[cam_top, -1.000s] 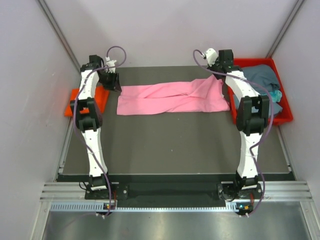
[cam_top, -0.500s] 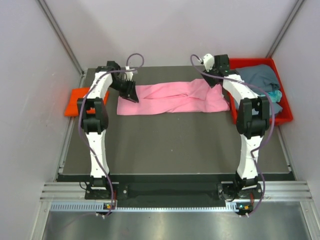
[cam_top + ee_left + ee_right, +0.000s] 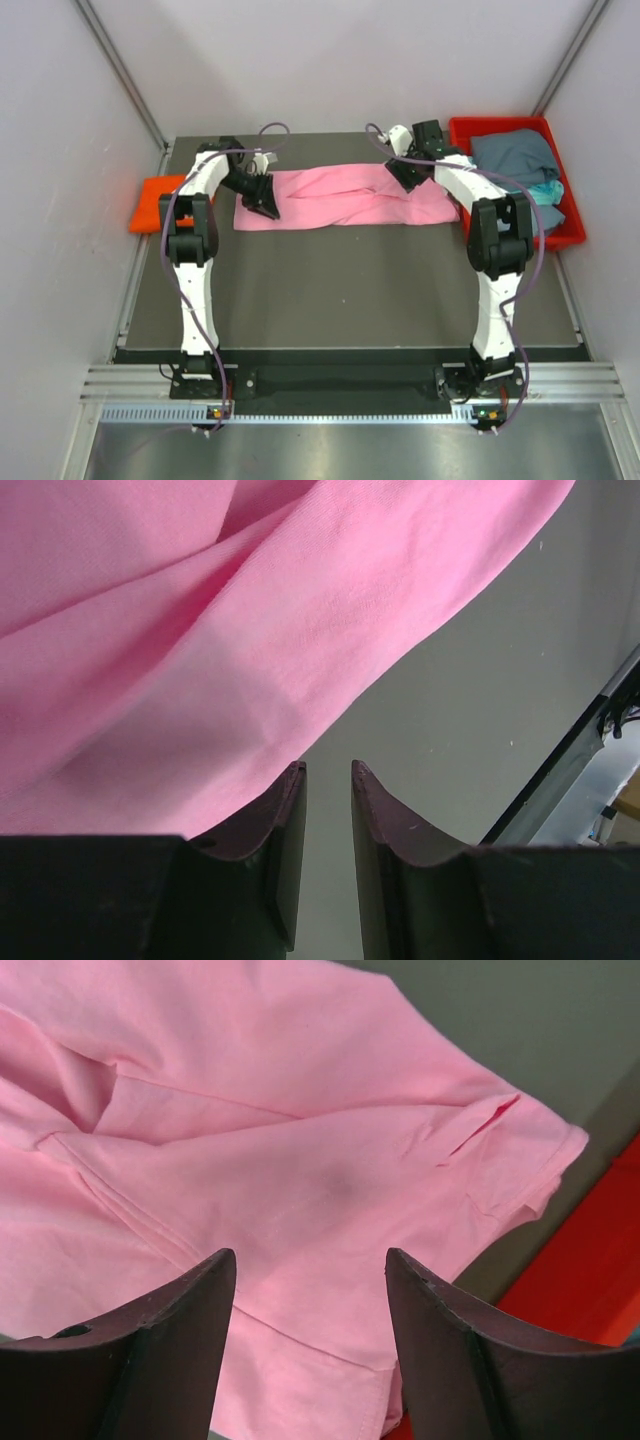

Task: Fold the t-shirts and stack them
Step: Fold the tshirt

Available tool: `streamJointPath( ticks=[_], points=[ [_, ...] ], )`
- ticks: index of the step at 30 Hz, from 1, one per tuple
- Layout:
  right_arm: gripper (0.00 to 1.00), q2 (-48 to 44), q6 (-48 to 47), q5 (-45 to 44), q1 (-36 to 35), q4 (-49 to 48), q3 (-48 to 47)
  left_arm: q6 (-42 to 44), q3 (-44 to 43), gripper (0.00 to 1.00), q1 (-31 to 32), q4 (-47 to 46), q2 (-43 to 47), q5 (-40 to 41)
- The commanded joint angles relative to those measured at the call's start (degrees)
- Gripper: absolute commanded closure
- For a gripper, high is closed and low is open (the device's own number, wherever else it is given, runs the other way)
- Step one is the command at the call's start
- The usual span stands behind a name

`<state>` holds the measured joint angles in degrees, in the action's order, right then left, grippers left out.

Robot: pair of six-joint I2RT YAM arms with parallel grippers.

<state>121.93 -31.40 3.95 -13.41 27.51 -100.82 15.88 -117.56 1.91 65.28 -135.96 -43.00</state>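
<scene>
Along the worktop's [image 3: 350, 290] far edge, the pink t-shirt [image 3: 340, 197] lies folded lengthwise; left claw [image 3: 266, 206] and right claw [image 3: 399, 176] hang released; cross-folding and stacking likely remain.

Both arms stretch forward and bend inward, left gripper [image 3: 327, 768] jaws narrowly parted, right gripper [image 3: 309, 1255] jaws wide, both empty.

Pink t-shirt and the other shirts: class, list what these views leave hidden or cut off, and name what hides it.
Pink t-shirt: left wrist view, cropped by top and left frame edges.
Orange shirt: top view, right part behind left arm.
Teal shirt: top view, mostly under grey-blue shirt in red tray.
</scene>
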Motion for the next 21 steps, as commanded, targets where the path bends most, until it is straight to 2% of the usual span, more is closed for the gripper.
streamJointPath(
  ticks=[1, 10, 21],
  points=[
    [0.39, 1.8, -0.8, 0.1, -0.2, -0.2, -1.5, -0.8, 0.2, 0.71, -0.1, -1.2, 0.7, -1.3],
    [0.41, 4.8, -1.0, 1.1, -0.7, 0.4, -2.8, -1.1, 0.3, 0.71, -0.1, -1.7, 0.6, -0.4],
    [0.45, 1.1, 0.4, 1.2, -0.7, 1.2, -0.3, -1.7, 0.5, 0.72, -0.1, -2.0, 0.3, -0.8]
  ],
)
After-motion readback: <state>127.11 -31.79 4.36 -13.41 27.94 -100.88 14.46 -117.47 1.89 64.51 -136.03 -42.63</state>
